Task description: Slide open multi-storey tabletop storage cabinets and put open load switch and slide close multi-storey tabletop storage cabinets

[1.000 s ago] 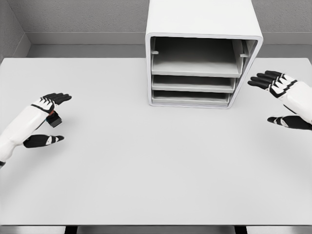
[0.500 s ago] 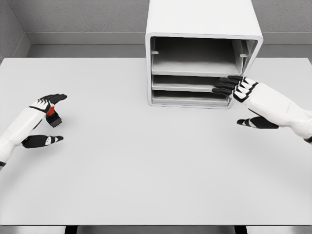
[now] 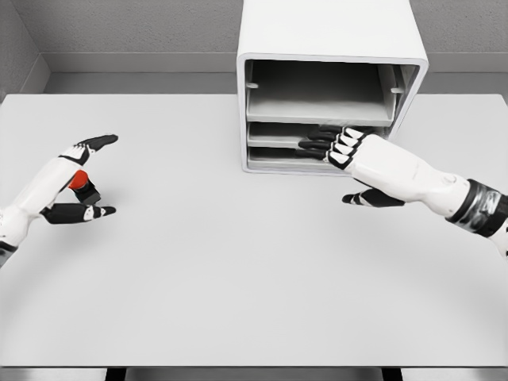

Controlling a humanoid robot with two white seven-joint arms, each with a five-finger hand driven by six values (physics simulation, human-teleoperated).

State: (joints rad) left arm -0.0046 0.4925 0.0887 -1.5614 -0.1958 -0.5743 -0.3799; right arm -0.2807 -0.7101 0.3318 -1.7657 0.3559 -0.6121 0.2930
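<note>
Since half a second ago, my right hand has slid leftward along the front of the cabinet, and its dark fingers now reach in front of the middle and bottom shelves, laid flat and close together, holding nothing. Its thumb hangs below, pointing toward 9 o'clock, clear of the cabinet. My left hand has shifted too: the index finger now points up toward 2 o'clock and the thumb stretches toward 3 o'clock, the fingers spread apart.

One small switch, black with a red top, sits on the table in the gap between that finger and thumb, at the hand's 3 o'clock. Whether the hand touches it, I cannot tell.

One white cabinet stands at the table's 12 o'clock edge, its front open toward me. Three grey shelves show inside, stacked one above another; the top one has the tallest opening. The switch lies well apart from the cabinet, off at its 8 o'clock.

Two hands, one switch, one cabinet, three shelves.
</note>
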